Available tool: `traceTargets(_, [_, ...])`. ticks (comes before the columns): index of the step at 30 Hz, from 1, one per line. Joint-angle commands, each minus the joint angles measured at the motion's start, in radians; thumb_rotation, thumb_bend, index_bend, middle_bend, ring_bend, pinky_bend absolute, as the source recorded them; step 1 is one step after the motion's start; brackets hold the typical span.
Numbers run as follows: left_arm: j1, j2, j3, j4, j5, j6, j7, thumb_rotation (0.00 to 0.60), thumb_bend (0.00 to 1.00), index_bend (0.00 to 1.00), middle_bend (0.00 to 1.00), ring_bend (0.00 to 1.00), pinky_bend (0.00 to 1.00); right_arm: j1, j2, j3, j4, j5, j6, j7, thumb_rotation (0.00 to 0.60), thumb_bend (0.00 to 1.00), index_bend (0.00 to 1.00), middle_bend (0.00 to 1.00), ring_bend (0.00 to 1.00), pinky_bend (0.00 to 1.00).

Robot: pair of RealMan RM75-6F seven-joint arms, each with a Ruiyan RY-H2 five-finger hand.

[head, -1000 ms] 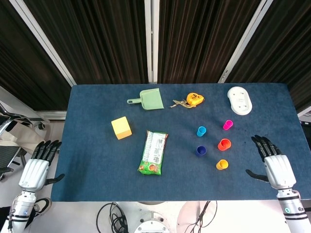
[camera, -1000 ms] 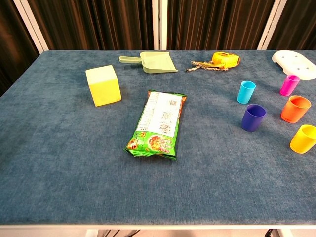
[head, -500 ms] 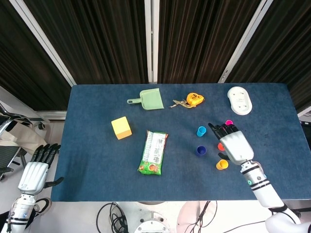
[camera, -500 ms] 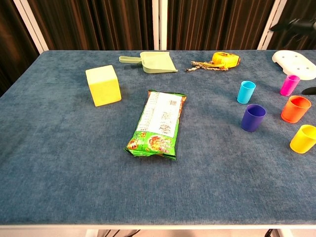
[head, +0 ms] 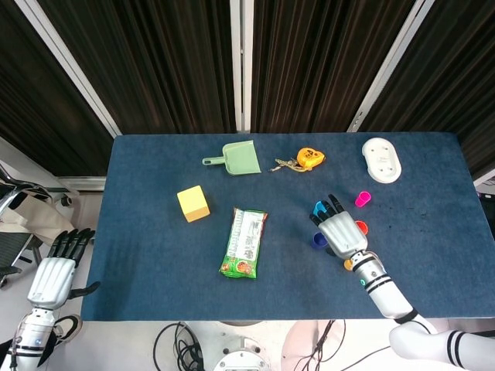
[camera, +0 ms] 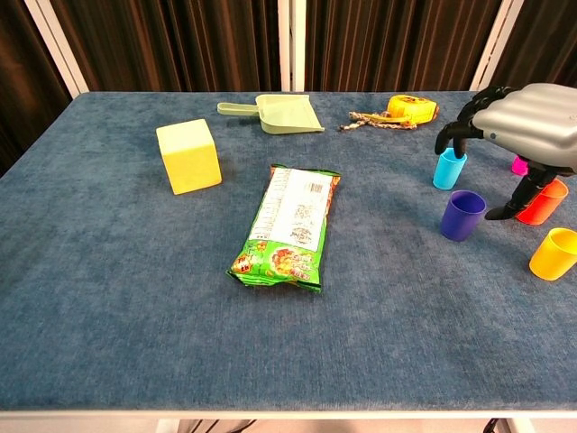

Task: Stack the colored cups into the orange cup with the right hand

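**Right hand above the small cups**

Hovers over the blue-cloth counter: right hand, fingers spread and hooked down, holding nothing. Beneath the fingertips, a light blue plastic cup. At 5 o'clock of it, the orange plastic cup, upright, with a dark blue cup and yellow cup nearby. Off the counter at 8 o'clock, left hand, fingers loosely spread, empty.

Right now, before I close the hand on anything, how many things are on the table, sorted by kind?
Cups: 5: light blue, dark blue, pink, orange, yellow
Dustpan: 1
Yellow block: 1
Snack packet: 1
Tape measure: 1
White tray: 1
Total: 10
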Motion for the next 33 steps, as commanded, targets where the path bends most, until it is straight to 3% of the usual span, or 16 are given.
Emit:
traceTargets(1, [0.001,-0.001,0.0,0.004,-0.003,-0.001,-0.004,0.6,0.08,0.06,0.05,0.0,0.0,0.008,-0.013,-0.011,0.011,0.013,-0.001,-0.013,0.6,0.03,0.27,0.32,0.1,0.0])
traceTargets(16, [0.009,-0.015,-0.009,0.032,-0.004,0.023,-0.02,0.6,0.08,0.07,0.05,0.0,0.0,0.035,-0.087,-0.041,0.067,0.058,0.01,-0.031,0.6,0.06,0.32,0.38,0.1,0.0])
traceTargets(33, [0.013,-0.022,-0.008,0.048,-0.007,0.022,-0.028,0.6,0.08,0.08,0.05,0.0,0.0,0.045,-0.103,-0.061,0.092,0.075,0.039,-0.032,0.6,0.16,0.51,0.51,0.14,0.0])
